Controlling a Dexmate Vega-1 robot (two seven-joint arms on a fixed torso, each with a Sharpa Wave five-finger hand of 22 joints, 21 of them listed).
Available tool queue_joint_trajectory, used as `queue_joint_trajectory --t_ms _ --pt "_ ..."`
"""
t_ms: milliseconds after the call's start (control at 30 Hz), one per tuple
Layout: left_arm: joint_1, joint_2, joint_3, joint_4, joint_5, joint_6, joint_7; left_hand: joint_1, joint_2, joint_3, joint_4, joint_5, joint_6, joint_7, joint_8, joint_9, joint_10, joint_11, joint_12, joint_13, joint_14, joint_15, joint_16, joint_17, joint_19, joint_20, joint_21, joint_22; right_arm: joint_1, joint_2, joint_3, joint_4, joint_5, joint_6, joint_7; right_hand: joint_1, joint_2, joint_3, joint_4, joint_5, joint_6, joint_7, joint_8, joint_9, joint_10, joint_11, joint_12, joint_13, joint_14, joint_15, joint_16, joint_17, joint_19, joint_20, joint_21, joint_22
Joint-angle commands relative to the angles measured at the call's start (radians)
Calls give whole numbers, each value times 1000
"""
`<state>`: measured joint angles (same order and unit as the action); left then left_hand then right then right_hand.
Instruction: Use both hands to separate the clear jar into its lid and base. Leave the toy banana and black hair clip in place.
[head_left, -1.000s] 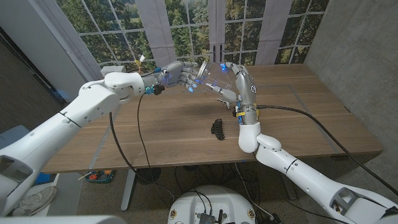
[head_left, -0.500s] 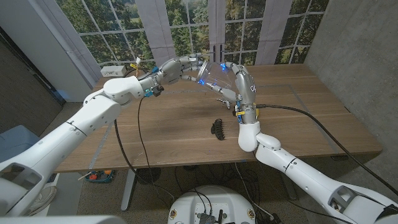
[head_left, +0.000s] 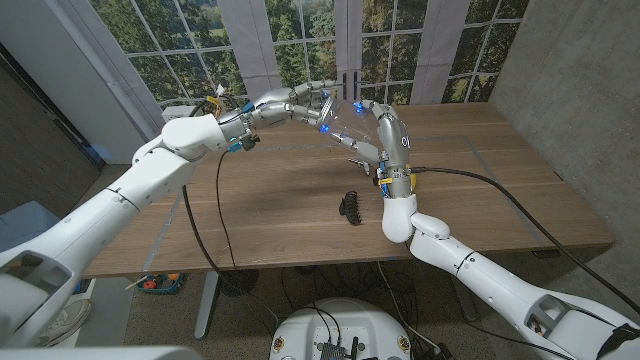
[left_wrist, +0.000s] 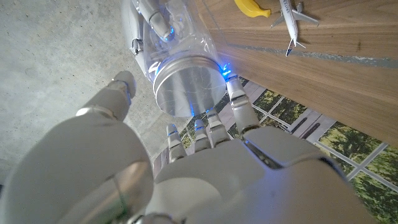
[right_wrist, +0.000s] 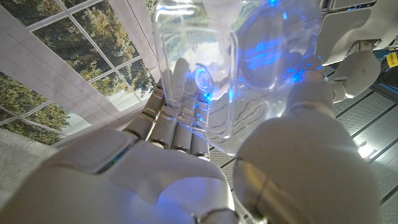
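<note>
Left hand (head_left: 300, 103): fingers wrapped on the metal lid (left_wrist: 186, 87); has closed in since a second ago.
Clear jar (head_left: 340, 122): aloft, behind the hair clip (head_left: 349, 206); lid still attached.
Right hand (head_left: 378, 125): gripping the base.

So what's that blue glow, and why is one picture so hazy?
Right wrist view: blue light glares through the clear plastic jar body held by the right robot hand, warping the window behind it. Left wrist view: small blue lights glint on the left robot hand beside the shiny silver metal lid, which is sharp. Head view: even daylight.
</note>
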<state>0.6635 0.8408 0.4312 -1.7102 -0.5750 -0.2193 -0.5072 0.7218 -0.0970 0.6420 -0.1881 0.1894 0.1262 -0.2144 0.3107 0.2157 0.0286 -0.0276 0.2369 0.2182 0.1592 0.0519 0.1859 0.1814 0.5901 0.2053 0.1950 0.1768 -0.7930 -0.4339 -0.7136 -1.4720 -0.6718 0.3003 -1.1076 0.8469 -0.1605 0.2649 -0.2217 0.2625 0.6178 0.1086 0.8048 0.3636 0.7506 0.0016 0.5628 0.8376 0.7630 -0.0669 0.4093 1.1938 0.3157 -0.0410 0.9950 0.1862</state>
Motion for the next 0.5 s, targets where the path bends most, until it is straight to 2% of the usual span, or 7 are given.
queue_joint_trajectory --t_ms 33,133,167,200,233,400,500 --pt "-36 8 18 16 105 -48 -41 37 7 8 2 9 43 -4 18 5 10 -17 9 1 8 -10 5 0 3 0 -1 0 10 1 -3 8 13 35 11 83 264 89 78 4 310 -203 17 5 218 -204 10 2 11 -154 -6 3 -3 -55 6 1" --pt "-44 3 23 23 107 -48 -45 126 39 13 -1 18 77 -5 28 12 60 -23 32 11 75 -57 25 3 52 -63 17 2 11 5 -1 12 12 35 10 83 264 90 78 5 310 -202 17 6 219 -203 9 1 11 -155 -6 3 -2 -55 7 1" --pt "-45 3 23 23 107 -48 -46 153 42 6 0 18 82 -1 29 15 76 -17 40 16 92 -70 28 4 79 -101 26 3 11 6 -1 12 12 35 10 82 264 89 78 5 310 -202 17 6 219 -204 9 1 11 -154 -6 3 -3 -55 7 1" --pt "-47 2 24 25 109 -48 -46 172 47 2 0 19 88 5 31 17 93 -14 48 20 114 -88 35 5 86 -111 27 4 12 6 0 13 15 39 13 83 264 90 78 5 309 -202 17 6 217 -204 9 3 11 -155 -7 3 -2 -55 8 1" --pt "-51 1 27 28 110 -48 -50 198 54 -4 0 19 104 9 37 20 111 -14 57 26 138 -104 42 8 106 -141 33 5 13 7 0 15 16 41 12 82 263 89 78 5 309 -202 17 6 216 -204 9 3 11 -154 -7 3 -2 -55 8 1" --pt "-55 -10 32 39 109 -47 -47 296 83 -60 5 14 168 66 68 38 213 -11 106 60 255 -187 91 28 193 -275 61 10 21 13 -2 28 8 42 8 81 264 90 79 5 310 -202 16 4 216 -205 9 4 11 -154 -8 1 -3 -55 8 1" --pt "-57 -10 36 37 114 -40 -42 324 92 -93 7 12 175 83 73 46 229 -2 118 76 281 -204 110 42 235 -336 79 14 25 16 -3 35 8 43 7 81 264 90 79 5 310 -201 17 5 218 -204 9 4 13 -154 -7 2 -3 -54 9 0"
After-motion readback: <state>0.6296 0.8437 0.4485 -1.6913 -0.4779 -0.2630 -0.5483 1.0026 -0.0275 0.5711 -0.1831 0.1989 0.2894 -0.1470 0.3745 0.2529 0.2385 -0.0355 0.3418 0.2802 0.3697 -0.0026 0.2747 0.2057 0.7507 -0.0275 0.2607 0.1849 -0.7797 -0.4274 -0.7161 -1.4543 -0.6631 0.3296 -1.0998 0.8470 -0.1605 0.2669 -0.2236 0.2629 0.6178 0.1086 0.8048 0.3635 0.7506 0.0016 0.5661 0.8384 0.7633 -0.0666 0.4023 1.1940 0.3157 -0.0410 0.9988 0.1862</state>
